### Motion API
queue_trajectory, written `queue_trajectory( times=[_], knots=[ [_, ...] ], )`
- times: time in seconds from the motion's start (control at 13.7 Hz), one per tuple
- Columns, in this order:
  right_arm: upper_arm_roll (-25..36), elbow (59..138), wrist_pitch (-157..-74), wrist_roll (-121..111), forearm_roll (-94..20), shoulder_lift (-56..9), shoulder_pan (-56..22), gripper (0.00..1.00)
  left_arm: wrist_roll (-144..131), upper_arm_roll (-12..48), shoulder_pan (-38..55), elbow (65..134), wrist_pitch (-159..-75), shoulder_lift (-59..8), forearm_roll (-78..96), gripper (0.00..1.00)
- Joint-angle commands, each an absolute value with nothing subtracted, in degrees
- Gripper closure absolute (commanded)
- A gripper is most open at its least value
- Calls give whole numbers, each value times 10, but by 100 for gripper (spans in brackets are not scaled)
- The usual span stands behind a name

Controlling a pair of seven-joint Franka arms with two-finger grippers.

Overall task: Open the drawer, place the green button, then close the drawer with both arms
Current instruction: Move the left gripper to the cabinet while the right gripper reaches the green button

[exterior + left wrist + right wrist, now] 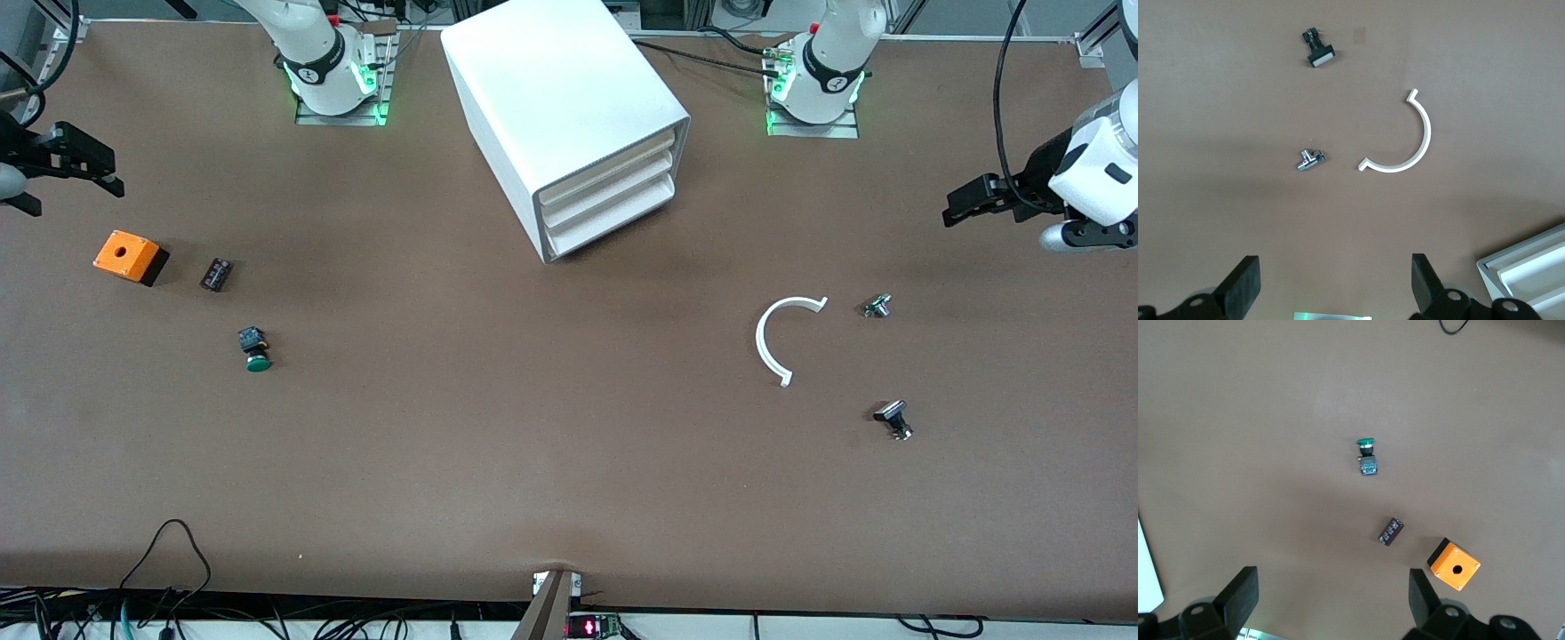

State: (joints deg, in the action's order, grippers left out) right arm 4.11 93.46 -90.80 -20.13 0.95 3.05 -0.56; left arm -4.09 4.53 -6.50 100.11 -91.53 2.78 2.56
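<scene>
A brown surface (pixel 498 427) carries a big white cabinet (pixel 569 116) near the robot bases. Toward the right arm's end lie an orange box (pixel 129 256), a small dark block (pixel 216 274) and the button (pixel 255 349) (green cap down). Toward the left arm's end: a white half-ring (pixel 778 338), a small silver part (pixel 877 307) and a flat-headed part (pixel 893 419).

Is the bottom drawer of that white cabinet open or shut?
Shut. The drawer sits flush with the two above it in the cabinet; nothing is pulled out.

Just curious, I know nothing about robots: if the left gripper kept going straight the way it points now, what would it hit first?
Probably just bare table. The left gripper points down with open fingers; the small silver part lies further along, though depth is unclear.
</scene>
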Motion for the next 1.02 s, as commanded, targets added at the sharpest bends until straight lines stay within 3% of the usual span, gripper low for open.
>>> queue_trajectory(
  times=[0.0,0.58,0.95],
  knots=[
    [40,924,-872,-216,17,34,-5,0,-40,48,-76,995,-906,41,14,0],
    [41,919,-856,-224,10,26,-6,0,-45,52,-78,983,-889,30,13,0],
    [26,919,-858,-232,9,-49,-12,0,-47,79,-66,983,-860,14,21,0]
  ],
)
